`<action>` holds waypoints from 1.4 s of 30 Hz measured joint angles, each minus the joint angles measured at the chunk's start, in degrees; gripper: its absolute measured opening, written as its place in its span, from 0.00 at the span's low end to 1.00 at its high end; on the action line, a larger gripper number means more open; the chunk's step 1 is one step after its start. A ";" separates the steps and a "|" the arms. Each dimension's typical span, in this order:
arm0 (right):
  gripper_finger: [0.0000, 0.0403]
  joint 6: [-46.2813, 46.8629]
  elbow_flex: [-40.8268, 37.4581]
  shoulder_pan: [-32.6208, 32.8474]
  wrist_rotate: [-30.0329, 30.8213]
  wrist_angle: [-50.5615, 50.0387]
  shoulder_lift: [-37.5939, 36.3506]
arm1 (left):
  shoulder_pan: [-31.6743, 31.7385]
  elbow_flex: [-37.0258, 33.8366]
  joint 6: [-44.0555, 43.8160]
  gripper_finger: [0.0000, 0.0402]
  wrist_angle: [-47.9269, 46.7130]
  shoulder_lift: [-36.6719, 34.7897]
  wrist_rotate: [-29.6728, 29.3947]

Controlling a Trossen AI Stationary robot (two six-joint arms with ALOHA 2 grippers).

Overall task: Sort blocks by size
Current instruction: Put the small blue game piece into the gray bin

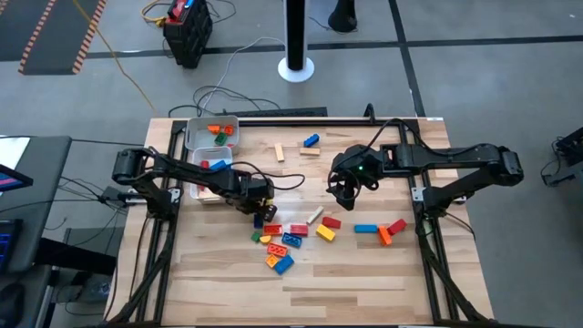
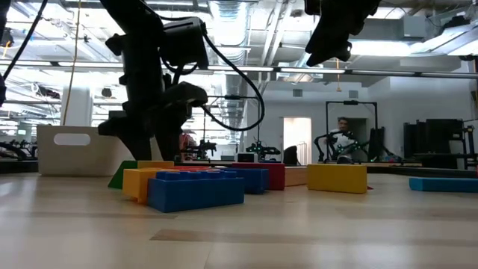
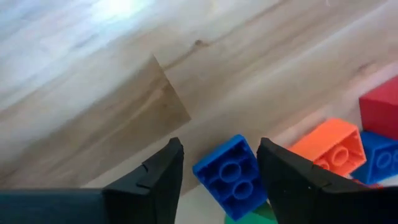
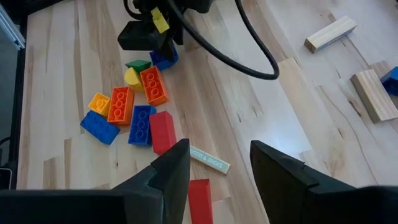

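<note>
high view – tabletop: light wooden plank tabletop (image 1: pixel 364 273); two white rectangular plastic trays at the rear-left corner, rear tray (image 1: pixel 193 134) holding a few small bricks, front tray (image 1: pixel 202 179) partly under the left arm.
high view – blocks: main cluster of small plastic toy bricks (image 1: pixel 282 241) mid-tabletop, red, blue, orange, yellow, green; smaller group of a blue bar, orange and red bricks (image 1: pixel 383 230) toward the right edge; loose blue brick (image 1: pixel 311 140) and pale tan bars (image 1: pixel 279 152) near the rear edge.
high view – left gripper: left gripper (image 1: pixel 261 211) down at the rear-left end of the main cluster.
high view – right gripper: right gripper (image 1: pixel 344 189) raised over mid-tabletop, rear of the cluster, apart from all bricks.
low view: long blue brick (image 2: pixel 196 190) nearest the camera, yellow brick (image 2: pixel 142 181) just beside it, red brick (image 2: pixel 263 173) and yellow square brick (image 2: pixel 337 178) behind; left arm reaches the tabletop behind them; right arm hangs well above.
left wrist view – jaws: parted, one dark finger (image 3: pixel 158 177) on each side of a small blue square brick (image 3: pixel 232 177) lying studs-down; cannot tell if the fingers touch it, no grip visible. Orange brick (image 3: pixel 329 148) just beside, red brick (image 3: pixel 382 106) past it.
right wrist view – jaws: released, nothing between them, tabletop visible in the gap; a red brick (image 4: pixel 200 199) and a pale tan labelled bar (image 4: pixel 209 160) lie below.
</note>
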 joint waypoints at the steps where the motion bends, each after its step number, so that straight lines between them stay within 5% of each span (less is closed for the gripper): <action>1: 0.48 -0.02 0.00 0.00 0.00 0.02 0.00 | 0.13 0.00 0.28 0.47 -0.04 0.00 0.65; 22: 0.48 -0.56 0.00 0.00 0.00 -0.42 0.00 | -1.03 1.98 20.88 0.46 4.59 -0.52 1.17; 31: 0.48 -0.14 0.00 0.07 0.00 -0.69 0.00 | -2.92 6.95 6.64 0.46 -10.44 -1.11 1.11; 37: 0.48 -0.57 0.00 0.07 0.07 0.24 0.00 | -4.81 6.51 7.09 0.46 -14.70 -1.11 -6.49; 42: 0.48 -1.00 0.00 -0.04 0.10 0.78 0.00 | -4.84 6.50 20.85 0.46 -14.30 -1.10 -10.78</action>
